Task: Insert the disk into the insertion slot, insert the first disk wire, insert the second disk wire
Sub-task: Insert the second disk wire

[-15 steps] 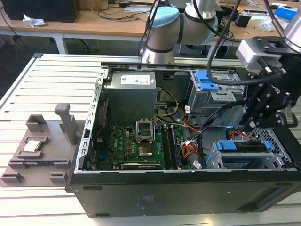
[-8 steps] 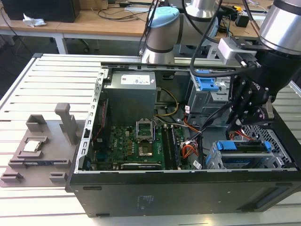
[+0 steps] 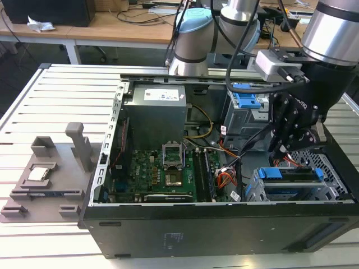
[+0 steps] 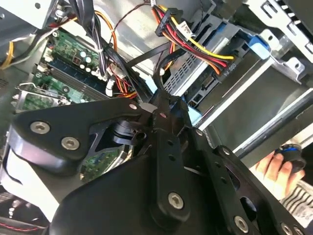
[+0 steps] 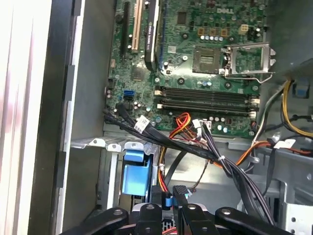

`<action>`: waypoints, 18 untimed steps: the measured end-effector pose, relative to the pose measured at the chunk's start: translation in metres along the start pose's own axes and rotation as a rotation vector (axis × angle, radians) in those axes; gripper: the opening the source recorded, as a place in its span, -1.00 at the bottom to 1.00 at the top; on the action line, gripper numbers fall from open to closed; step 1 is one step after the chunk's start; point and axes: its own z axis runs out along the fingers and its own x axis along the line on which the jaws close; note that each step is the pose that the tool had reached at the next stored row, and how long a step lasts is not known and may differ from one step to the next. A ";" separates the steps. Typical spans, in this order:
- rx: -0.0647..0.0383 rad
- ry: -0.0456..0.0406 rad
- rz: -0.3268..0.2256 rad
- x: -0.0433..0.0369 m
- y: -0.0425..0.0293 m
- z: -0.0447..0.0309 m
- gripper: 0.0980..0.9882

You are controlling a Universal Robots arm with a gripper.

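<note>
- My gripper [image 5: 173,196] is the closest thing in both wrist views, with its black linkage in front. Its fingers are part open, not yet closed on the black end of a disk wire [image 4: 160,83], whose cable curves away from the tips.
- In the exterior view I hang inside the open computer case [image 3: 224,235], just above the drive cage at the exterior view's right.
- The disk [image 3: 290,179] lies flat in the insertion slot [image 3: 314,159], with its blue caddy showing at both ends and the perforated silvery wall beside it.
- A black plug [image 4: 226,68] with red, yellow and orange leads lies against the drive's edge. I cannot tell whether it is fully seated.
- A black cable bundle [image 5: 195,147] crosses between me and the green motherboard [image 5: 205,58].
- Farther in stand the power supply [image 3: 154,112] and a grey bay [image 3: 247,101] with a blue latch.
- A person's hand [image 4: 271,169] shows past the case wall in the second wrist view.
- The case rests on a slatted table [image 3: 50,101]. A grey fixture [image 3: 45,174] sits right beside the case, at the exterior view's left.
</note>
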 end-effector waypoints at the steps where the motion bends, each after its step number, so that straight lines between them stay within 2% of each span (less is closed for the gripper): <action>1: 0.000 0.0041 -0.008 -0.0003 -0.0001 0.0005 -0.68; 2: 0.000 0.0126 -0.014 -0.0003 -0.0001 0.0007 -0.68; 3: -0.003 0.0438 -0.017 -0.0004 -0.0001 0.0008 -0.68; 4: -0.005 0.0634 -0.016 -0.0003 -0.0003 0.0010 -0.68; 5: -0.006 0.0707 -0.016 -0.0003 -0.0005 0.0011 -0.68; 10: -0.006 0.0720 -0.016 -0.0003 -0.0006 0.0010 -0.71; 12: -0.006 0.0722 -0.016 -0.0003 -0.0006 0.0011 -0.98; 17: -0.006 0.0732 -0.016 -0.0003 -0.0006 0.0011 -0.98; 18: -0.007 0.0731 -0.016 0.0000 -0.0042 0.0010 -0.98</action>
